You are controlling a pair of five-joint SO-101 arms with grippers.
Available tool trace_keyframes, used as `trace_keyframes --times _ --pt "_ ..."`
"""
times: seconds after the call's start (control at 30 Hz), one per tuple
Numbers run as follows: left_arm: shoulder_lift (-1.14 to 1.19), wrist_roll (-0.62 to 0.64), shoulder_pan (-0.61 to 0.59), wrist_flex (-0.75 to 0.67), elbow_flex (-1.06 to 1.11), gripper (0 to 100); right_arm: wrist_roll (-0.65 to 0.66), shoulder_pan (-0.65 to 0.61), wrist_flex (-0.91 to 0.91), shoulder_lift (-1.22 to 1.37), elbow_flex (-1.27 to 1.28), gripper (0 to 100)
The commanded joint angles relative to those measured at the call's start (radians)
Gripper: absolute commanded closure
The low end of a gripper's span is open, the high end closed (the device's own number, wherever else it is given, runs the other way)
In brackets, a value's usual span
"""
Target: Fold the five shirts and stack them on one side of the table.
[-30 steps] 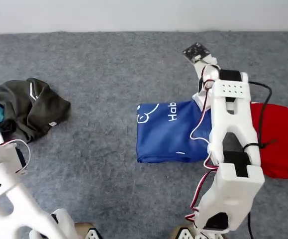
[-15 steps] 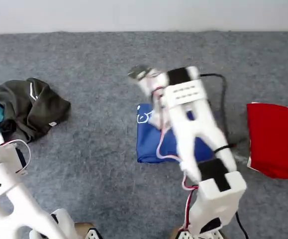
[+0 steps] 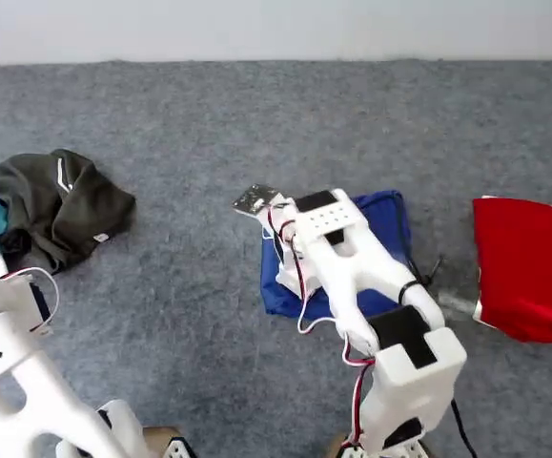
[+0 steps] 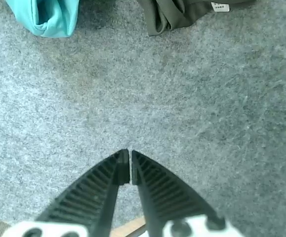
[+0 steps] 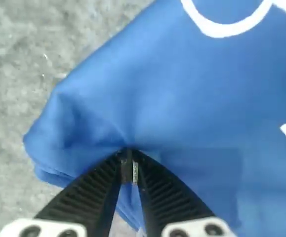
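Grey carpet-like table surface runs up to a pale wall along the far edge. Near the middle lies the blue shirt with white lettering, partly covered by the right arm, which leans over its left edge. The right gripper has its jaws closed tight on a pinch of the blue fabric near a corner, and the cloth puckers where it is nipped. A red shirt lies flat at the right edge of the table, apart from the blue one. On the left side sits a crumpled dark olive shirt, touching a teal shirt at the table's edge. The left gripper hangs near those two over bare surface — jaws pressed together, holding nothing.
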Motion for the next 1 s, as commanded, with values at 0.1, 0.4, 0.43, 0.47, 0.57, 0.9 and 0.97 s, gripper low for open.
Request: trace_keyframes --times 0.1,0.4,0.43,0.47,0.57,0.9,0.97 --pt "-0.014 -0.008 -0.003 -0.009 -0.005 99 -0.012 0.054 0.22 -0.111 -0.206 99.0" --pt "-0.015 -0.008 -0.003 -0.012 -0.005 99 -0.089 0.278 0.277 -0.15 -0.272 79.0" --pt "-0.015 -0.008 -0.003 -0.012 -0.005 99 -0.144 0.298 0.262 -0.15 -0.272 73.2" --pt "-0.015 -0.008 -0.003 -0.012 -0.005 99 -0.204 0.318 0.242 -0.15 -0.272 67.5" --pt "-0.015 -0.008 -0.003 -0.012 -0.005 99 -0.342 0.36 0.179 -0.145 -0.269 55.2" --pt "-0.017 -0.008 -0.003 -0.012 -0.005 99 -0.522 0.363 0.059 0.119 -0.275 54.3" --pt "-0.018 -0.008 -0.003 -0.012 -0.005 99 -0.522 0.361 0.058 0.173 -0.276 54.3"
